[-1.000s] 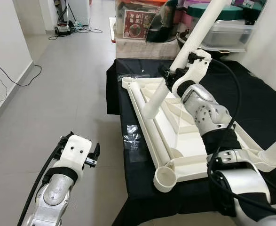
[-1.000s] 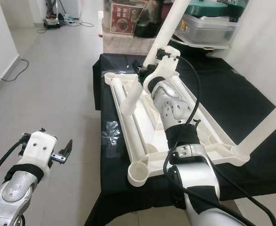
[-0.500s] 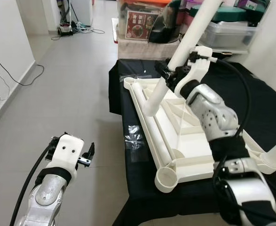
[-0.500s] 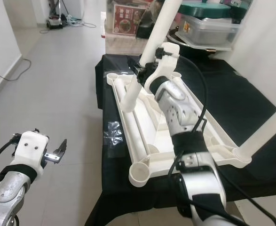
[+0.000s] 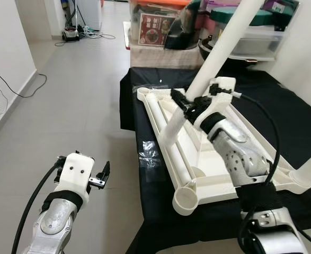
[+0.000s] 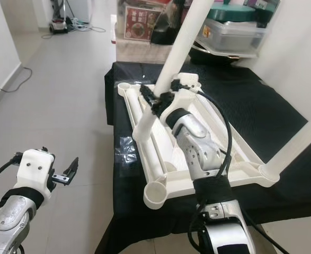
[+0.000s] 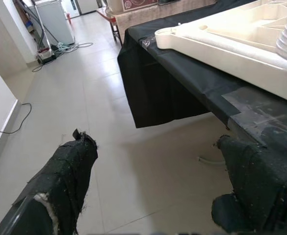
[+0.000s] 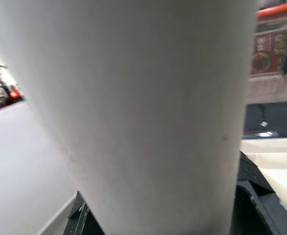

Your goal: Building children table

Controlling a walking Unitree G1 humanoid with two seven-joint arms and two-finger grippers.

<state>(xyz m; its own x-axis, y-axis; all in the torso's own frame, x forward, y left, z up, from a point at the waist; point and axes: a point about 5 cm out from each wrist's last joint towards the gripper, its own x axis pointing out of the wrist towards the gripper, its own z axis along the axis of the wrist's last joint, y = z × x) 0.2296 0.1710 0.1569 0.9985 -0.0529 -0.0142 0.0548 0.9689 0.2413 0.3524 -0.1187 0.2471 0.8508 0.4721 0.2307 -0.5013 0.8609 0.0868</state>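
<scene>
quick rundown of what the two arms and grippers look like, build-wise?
Both arms are silver metal with black bands at the joints and white plastic wrist housings. The right arm has a perforated silver shell and a black cable looping along it. The left arm also carries a black cable. The left gripper has two long black, rough-textured fingers.
</scene>
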